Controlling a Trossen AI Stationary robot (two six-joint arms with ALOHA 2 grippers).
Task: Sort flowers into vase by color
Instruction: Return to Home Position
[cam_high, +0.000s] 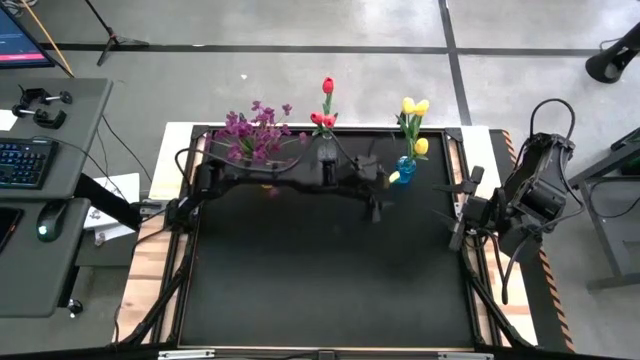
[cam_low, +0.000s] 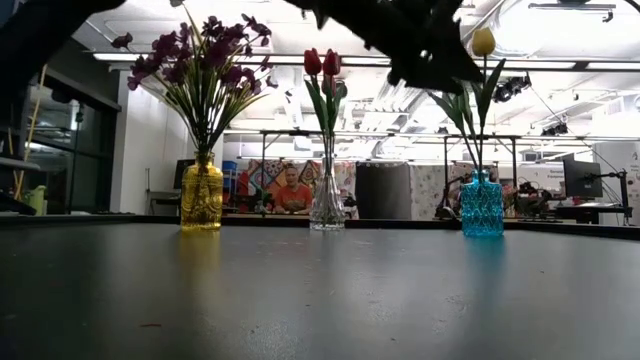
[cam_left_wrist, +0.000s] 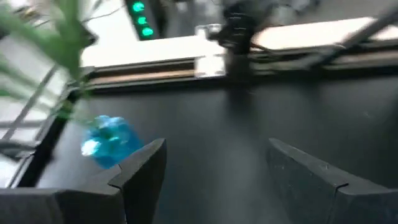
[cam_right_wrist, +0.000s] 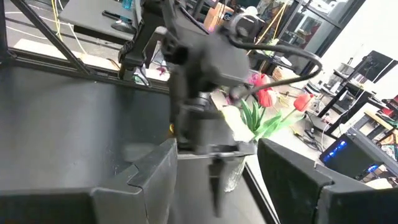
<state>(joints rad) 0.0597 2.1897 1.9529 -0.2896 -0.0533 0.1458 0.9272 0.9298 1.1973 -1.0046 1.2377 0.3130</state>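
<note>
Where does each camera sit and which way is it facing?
High: overhead, straight down on the table; both arms show, left gripper by the blue vase, right gripper at the right edge.
Low: tabletop height, level toward three vases; a dark arm crosses above.
Left wrist: faces the blue vase past open fingers.
Right wrist: faces the left arm and red tulips past open fingers.
Shared: high, low and left wrist show the blue vase.

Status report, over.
Left hand open, empty, by blue vase; right hand open, empty, at table's right edge. Purple sprays in yellow vase, red tulips in clear vase, yellow tulips in blue. Left arm stretched along the vase row.
</note>
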